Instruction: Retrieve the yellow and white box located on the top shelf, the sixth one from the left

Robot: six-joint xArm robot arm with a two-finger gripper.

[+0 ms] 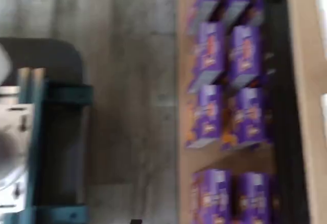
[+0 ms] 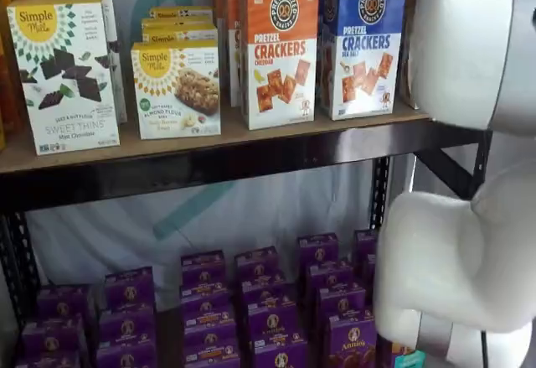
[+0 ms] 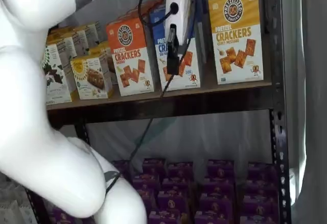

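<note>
Likely a mock shop: metal shelves (image 2: 209, 163) stocked with cracker boxes (image 2: 280, 49) and purple boxes (image 3: 219, 170).

Top shelf has a white Simple Mills Sweet Thins box (image 2: 65, 73) second from the left, then a shorter almond flour bars box (image 2: 177, 89), an orange Pretzel Crackers cheddar box (image 2: 280, 52) and a blue sea salt one (image 2: 363, 45), all upright and facing front on the wooden shelf board (image 2: 209, 143). Down on the lower shelf it's just rows of purple Annie's boxes (image 2: 272, 318), packed close together. The wrist view is blurry but shows those purple boxes (image 1: 227, 86) next to grey wood-look flooring (image 1: 133, 106).
</note>
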